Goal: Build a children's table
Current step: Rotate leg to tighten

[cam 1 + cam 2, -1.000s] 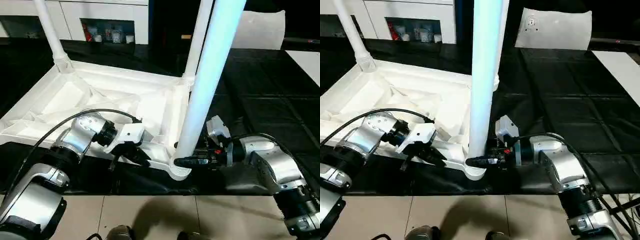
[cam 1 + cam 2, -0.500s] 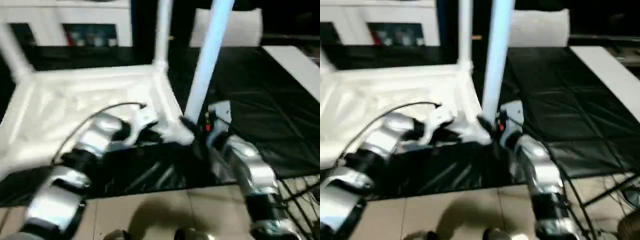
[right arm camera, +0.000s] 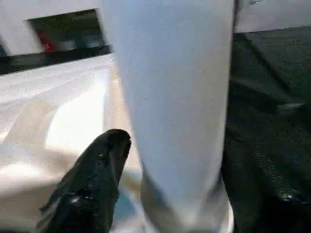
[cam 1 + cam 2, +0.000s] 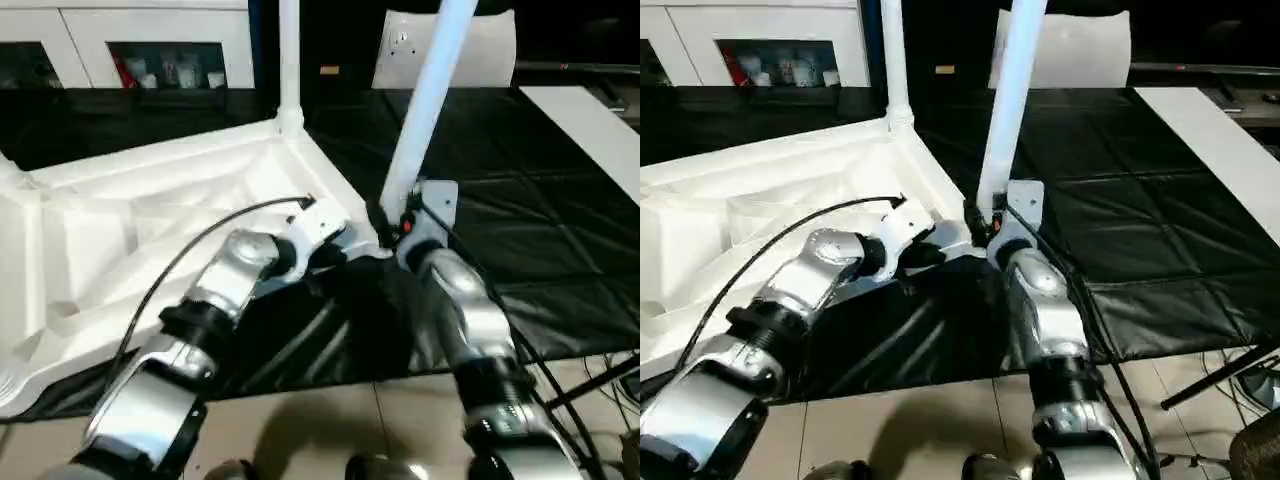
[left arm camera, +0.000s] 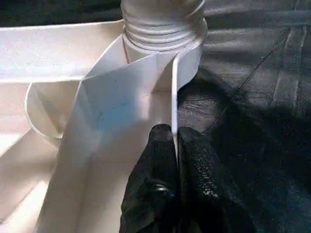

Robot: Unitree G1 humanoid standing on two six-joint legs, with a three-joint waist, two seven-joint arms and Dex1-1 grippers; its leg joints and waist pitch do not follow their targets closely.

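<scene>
- Tabletop (image 4: 150, 215) lies upside down on the black-covered bench (image 4: 560, 200), ribbed underside up; the corner you're working sits right between your two tools.
- Left tool (image 5: 176, 145) is pinched tight on the thin upright rim wall of the tabletop, just short of the corner socket (image 5: 163, 36). Both fingers (image 5: 155, 170) press the wall from either side, so that's your anchor. Hold it, don't regrip.
- Right tool (image 3: 172, 160) straddles the near leg (image 4: 425, 110) low down, just above the socket. One finger (image 3: 92, 179) shows on one side of the tube, with a gap between them; the other side is dark, can't read it. Fingers are spread, not closed on the tube, so treat the leg as not secured.
- Near leg rises from the socket leaning slightly, not dead upright. Judgement: it's entered the socket but may not be fully seated.
- To do it well: close the right tool square on the tube close to the socket, straighten it so it lines with the socket's axis, then push down along that axis while the left tool keeps the rim from sliding on the cloth.
- Risk: pushing while it's tilted could jam the leg or lever the tabletop off the bench edge nearest you.
- Far leg (image 4: 289, 60) beyond the tools stands in its own corner; leave it.
</scene>
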